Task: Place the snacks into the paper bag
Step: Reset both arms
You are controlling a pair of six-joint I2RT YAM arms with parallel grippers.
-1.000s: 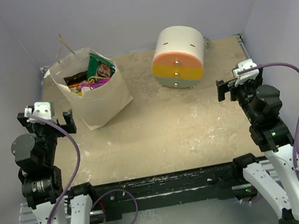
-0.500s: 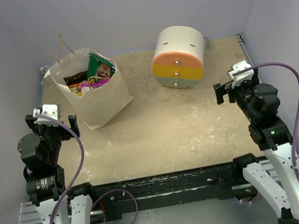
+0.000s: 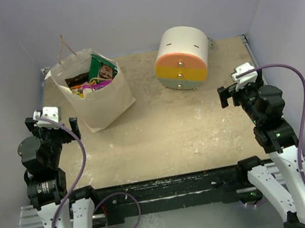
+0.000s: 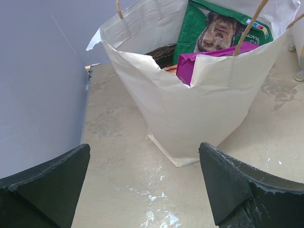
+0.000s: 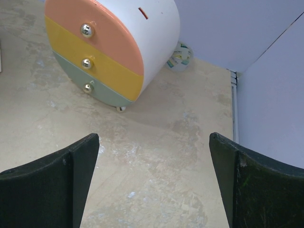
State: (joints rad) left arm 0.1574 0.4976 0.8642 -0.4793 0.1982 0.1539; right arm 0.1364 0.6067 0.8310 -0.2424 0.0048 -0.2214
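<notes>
The paper bag [image 3: 103, 102] is standing upright on the counter [image 3: 167, 129], just ahead of the nearer left end effector [image 3: 53, 127]. The snacks [image 3: 96, 76] are seemingly all sitting inside. The left and the right end effector [image 3: 238, 88] are both gaping wide, holding nothing.

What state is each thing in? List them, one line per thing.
paper bag: upright, top open, packets inside
green-white packet: standing in the bag, sticking up above its rim
purple packet: in the bag, against the front wall
drawer unit: all three drawers shut
left gripper: open, empty, facing the bag
right gripper: open, empty, facing the drawer unit
</notes>
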